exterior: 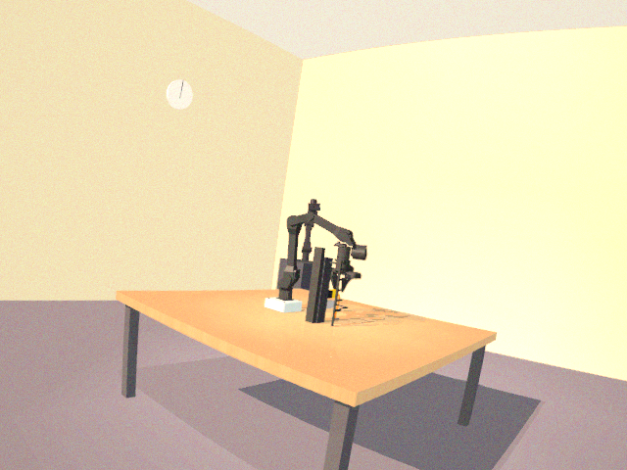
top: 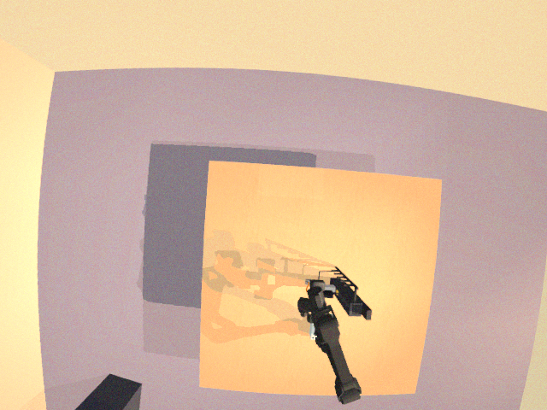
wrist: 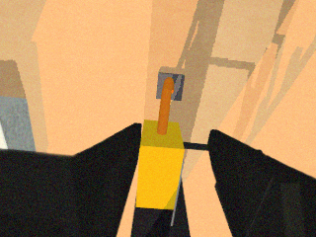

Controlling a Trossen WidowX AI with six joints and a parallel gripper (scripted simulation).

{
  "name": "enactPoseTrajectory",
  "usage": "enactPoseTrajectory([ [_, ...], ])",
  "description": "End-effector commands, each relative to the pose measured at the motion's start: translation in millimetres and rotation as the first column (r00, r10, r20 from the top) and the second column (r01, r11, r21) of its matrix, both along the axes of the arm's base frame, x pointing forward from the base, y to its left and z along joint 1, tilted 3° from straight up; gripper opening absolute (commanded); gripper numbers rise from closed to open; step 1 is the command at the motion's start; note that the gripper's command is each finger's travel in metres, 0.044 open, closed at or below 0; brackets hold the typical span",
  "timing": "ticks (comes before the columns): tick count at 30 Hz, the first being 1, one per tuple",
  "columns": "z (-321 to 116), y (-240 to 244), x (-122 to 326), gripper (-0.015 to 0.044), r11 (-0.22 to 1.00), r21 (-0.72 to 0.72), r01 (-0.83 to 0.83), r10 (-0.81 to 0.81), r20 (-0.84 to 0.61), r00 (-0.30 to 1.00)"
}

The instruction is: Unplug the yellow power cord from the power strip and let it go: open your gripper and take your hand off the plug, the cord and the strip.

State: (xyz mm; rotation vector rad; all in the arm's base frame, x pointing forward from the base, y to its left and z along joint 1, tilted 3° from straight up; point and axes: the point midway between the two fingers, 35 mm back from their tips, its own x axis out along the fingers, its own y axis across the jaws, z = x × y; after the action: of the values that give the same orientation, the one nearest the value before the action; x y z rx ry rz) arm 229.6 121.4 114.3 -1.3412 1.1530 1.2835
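Note:
My gripper [wrist: 175,133] [exterior: 339,287] is open around the yellow plug [wrist: 159,178] [exterior: 334,293]. In the wrist view the left fingertip is very close to the plug; whether it touches is unclear. A clear gap separates the right fingertip from it. An orange-yellow cord [wrist: 164,111] runs from the plug to a small grey block [wrist: 161,89]. A black part shows below the yellow body. The black upright structure [exterior: 315,285] [top: 346,295], apparently the power strip, is beside the gripper. Whether the plug's prongs are in a socket is hidden.
A thin black post with several short rods [exterior: 332,315] [top: 345,276] stands close beside the gripper. One rod [wrist: 197,146] passes between the plug and the right finger in the wrist view. A white base block [exterior: 282,305] is under the arm on the wooden table [exterior: 227,323].

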Motion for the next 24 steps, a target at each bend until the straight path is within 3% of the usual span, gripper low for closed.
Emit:
enactPoseTrajectory([
  [1,-0.4,-1.1,-0.2,0.0289,1.0,-0.001,-0.004,0.004,0.001,1.0],
  [7,-0.4,-1.1,-0.2,0.044,1.0,-0.001,-0.004,0.004,0.001,1.0],
  [12,0.9,5.7,-0.4,0.044,1.0,0.0,-0.004,0.004,0.001,1.0],
  [18,9.7,56.7,-8.5,0.044,1.0,0.005,-0.004,0.004,0.0,1.0],
  [24,10.1,59.1,-9.1,0.044,1.0,0.005,-0.004,0.004,0.0,1.0],
])
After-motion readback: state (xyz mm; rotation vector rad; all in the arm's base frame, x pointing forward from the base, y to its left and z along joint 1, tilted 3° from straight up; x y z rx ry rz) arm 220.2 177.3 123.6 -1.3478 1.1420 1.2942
